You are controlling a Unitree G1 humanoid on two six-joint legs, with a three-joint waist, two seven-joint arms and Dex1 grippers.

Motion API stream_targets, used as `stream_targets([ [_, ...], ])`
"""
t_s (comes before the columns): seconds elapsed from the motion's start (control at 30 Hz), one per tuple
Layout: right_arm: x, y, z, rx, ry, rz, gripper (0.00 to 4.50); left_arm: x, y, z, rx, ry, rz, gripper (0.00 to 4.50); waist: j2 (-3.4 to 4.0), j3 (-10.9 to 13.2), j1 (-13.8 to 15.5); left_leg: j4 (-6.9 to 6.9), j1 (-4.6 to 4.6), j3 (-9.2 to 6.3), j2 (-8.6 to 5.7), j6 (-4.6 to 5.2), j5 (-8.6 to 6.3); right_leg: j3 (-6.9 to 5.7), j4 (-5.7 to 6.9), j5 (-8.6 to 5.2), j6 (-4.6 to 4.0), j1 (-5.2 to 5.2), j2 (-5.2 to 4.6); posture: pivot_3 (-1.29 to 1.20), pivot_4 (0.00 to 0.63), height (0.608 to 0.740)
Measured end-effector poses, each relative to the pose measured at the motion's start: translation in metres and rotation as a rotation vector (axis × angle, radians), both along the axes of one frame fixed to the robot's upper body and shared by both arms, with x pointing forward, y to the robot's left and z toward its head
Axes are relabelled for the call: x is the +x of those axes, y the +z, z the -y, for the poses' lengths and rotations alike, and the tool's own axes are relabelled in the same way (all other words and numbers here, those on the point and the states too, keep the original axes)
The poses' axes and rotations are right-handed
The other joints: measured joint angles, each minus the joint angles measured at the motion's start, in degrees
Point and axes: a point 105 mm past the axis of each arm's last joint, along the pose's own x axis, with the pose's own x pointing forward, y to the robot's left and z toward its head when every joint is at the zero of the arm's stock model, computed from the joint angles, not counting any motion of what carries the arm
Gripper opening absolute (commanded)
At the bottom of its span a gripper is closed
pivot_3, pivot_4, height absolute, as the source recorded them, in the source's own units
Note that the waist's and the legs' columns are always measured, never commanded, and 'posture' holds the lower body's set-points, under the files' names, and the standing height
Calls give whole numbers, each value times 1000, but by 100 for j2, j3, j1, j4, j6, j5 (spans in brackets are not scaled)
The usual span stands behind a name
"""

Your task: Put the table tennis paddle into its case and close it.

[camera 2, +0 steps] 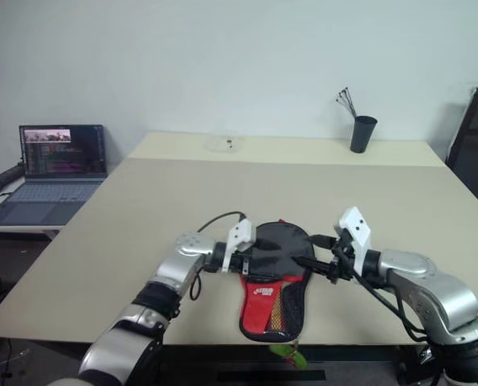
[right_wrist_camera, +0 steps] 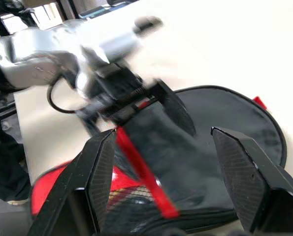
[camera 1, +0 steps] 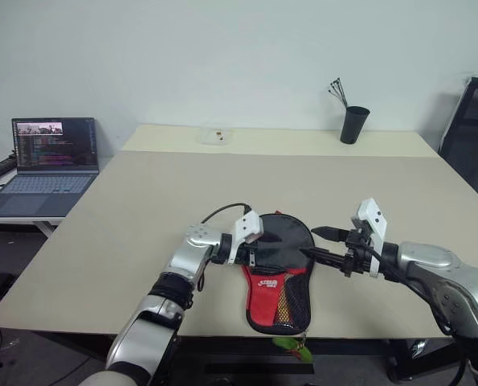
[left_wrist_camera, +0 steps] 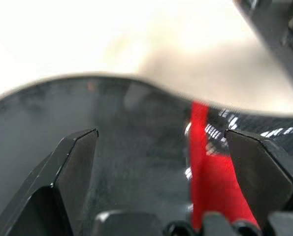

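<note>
The case (camera 1: 277,277) lies flat near the table's front edge, its round black part away from me and its red lower part with mesh and a white logo towards me. A green tag (camera 1: 289,345) hangs off its near end over the edge. My left gripper (camera 1: 251,256) is at the case's left rim, open, its fingers (left_wrist_camera: 77,162) spread over the black fabric (left_wrist_camera: 136,118). My right gripper (camera 1: 317,244) hovers at the case's right rim, pointing left, open, and looks across the case (right_wrist_camera: 225,123) at the left gripper. The table tennis paddle is hidden.
The beige table (camera 1: 142,209) stretches far back. A black cup (camera 1: 353,125) with sticks and a small clear dish (camera 1: 216,136) stand at its far edge. An open laptop (camera 1: 54,157) sits on a side desk to the left. A dark chair (camera 1: 473,137) stands at the right.
</note>
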Motion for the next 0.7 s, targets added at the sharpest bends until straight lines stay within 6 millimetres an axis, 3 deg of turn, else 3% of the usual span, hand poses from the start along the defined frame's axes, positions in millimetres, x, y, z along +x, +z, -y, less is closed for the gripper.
stream_targets([
  [0.13, 18, 0, 11, 20, 3, 9, 3313, -14, 9, -36, -49, 138, -26, 4500, 7, 6, -61, 1, 8, -2, 6, 0, 0, -2, 3, -7, 7, 4, 3, 0, 150, 740],
  [0.3, 39, -7, 33, -2, -7, 19, 3313, -36, -2, -73, -78, 355, -100, 4500, 13, 15, -45, 4, 10, -1, 7, -1, 0, 0, 2, -20, -15, 8, 1, 0, 150, 740],
  [0.57, 55, -8, 63, -76, -58, 28, 3313, -39, 1, -96, -19, 458, -51, 4500, 21, 22, 10, 3, 10, 4, 6, -2, 0, 2, 0, -18, -42, 6, -2, 0, 150, 740],
  [0.7, 54, -1, 67, -87, -70, 49, 3313, -33, 0, -104, -9, 478, -50, 4500, 24, 25, 6, -2, 10, 2, 7, -3, 0, 1, 2, -22, -49, 4, -2, 0, 150, 740],
])
